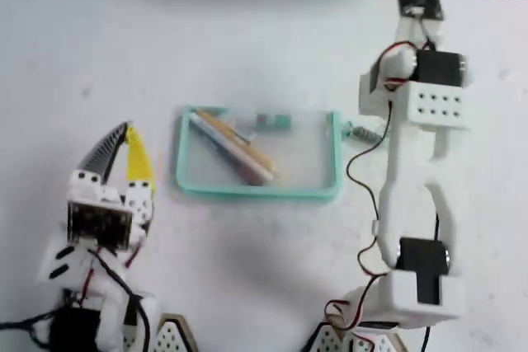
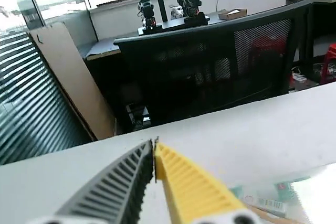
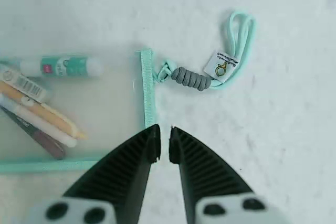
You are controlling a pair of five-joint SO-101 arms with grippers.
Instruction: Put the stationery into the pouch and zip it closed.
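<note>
While on table [image 1: 247, 278], pouch [image 1: 307, 158] with stationery [image 1: 235, 147].

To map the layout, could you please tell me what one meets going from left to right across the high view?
left gripper → pouch → zip pull cord → right arm

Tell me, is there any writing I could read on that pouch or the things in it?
White tag on the zipper pull of the pouch: tiny print beside a gold mark, too small to read.
Green-and-white tube: label blurred, unreadable.
Pale stick: barcode, digits too small.
Nothing can be quoted.
</note>
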